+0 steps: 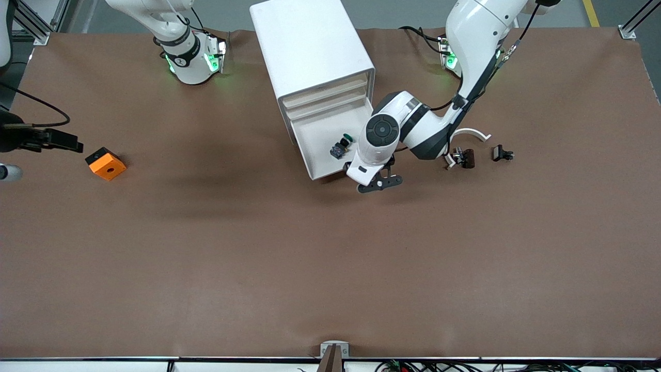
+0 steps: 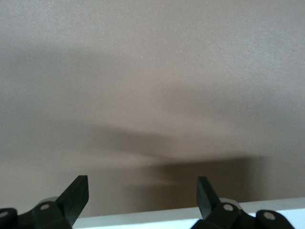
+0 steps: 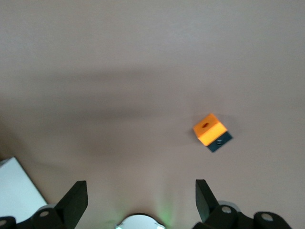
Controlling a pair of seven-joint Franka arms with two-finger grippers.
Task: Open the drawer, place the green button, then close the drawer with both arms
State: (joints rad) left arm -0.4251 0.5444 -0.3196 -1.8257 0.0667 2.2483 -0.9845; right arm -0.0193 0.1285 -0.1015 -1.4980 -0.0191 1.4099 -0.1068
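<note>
Risk: left end effector, spread wide and empty at the open drawer front, pushes askew, jamming it with the button inside; right end effector waits wide.

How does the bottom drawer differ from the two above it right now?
The lowest drawer is pulled out of the white cabinet toward the front camera; the two upper drawers sit pushed in. Its inside is open to view, with the green-capped button lying in it; theirs is hidden. The left hand, open, hovers at its front edge; nothing is at theirs. All three share the same wide, shallow cream front.
</note>
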